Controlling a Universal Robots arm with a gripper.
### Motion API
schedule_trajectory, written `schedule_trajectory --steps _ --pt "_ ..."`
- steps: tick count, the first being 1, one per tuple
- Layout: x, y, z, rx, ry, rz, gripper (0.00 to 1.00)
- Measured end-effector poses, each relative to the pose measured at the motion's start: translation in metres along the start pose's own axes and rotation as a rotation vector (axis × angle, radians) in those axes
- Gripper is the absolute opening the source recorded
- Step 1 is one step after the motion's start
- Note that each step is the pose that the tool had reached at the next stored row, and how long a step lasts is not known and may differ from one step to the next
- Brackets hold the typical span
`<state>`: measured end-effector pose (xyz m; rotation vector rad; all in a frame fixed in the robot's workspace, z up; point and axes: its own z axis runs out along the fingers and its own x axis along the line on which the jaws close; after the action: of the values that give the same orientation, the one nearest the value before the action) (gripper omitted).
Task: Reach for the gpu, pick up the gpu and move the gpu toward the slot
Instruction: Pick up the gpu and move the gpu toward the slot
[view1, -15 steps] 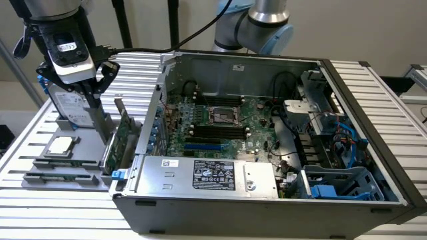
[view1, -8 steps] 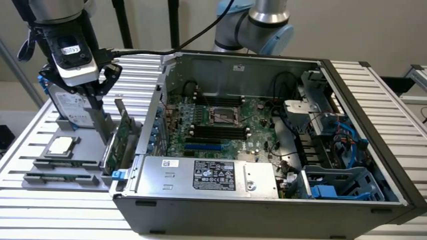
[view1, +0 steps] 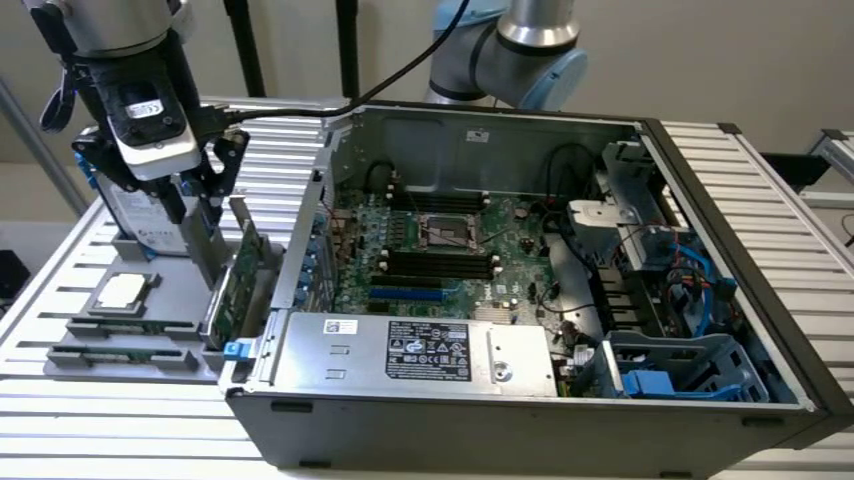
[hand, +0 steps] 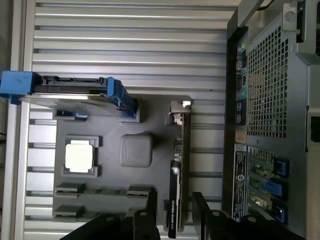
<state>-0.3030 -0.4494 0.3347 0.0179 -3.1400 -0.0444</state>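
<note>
The gpu (view1: 244, 275) stands up on its thin edge in a gray tray (view1: 80, 355), at the exterior view's left, just beside the open computer box (view1: 534, 420). In the wrist view it looks like a dark thin strip with a shiny metal end. The gripper (view1: 200, 205) hangs over it. Its two fingers (hand: 150, 220) are apart and hold nothing, and the card's edge lies in the gap between them. I cannot tell if the fingers touch the card, but I think they are a little above it. This looks like the reaching step. To do it well, the fingers should stay one on each flat side of the card, lined up with its long edge, and go straight down, not at a slant. They should keep away from the shiny metal end and from the blue and silver hard drive (hand: 70, 92) standing near it. The square silver chip (hand: 80, 155) lies well off to the side. The wrist points straight down at the tray. The rest of the arm (view1: 514, 45) rises behind the computer box.
</note>
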Motion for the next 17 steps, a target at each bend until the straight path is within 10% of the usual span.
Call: schedule_trajectory --steps 17 --pt "0.0 -0.0074 0.0302 0.0043 -0.0195 0.03 0.42"
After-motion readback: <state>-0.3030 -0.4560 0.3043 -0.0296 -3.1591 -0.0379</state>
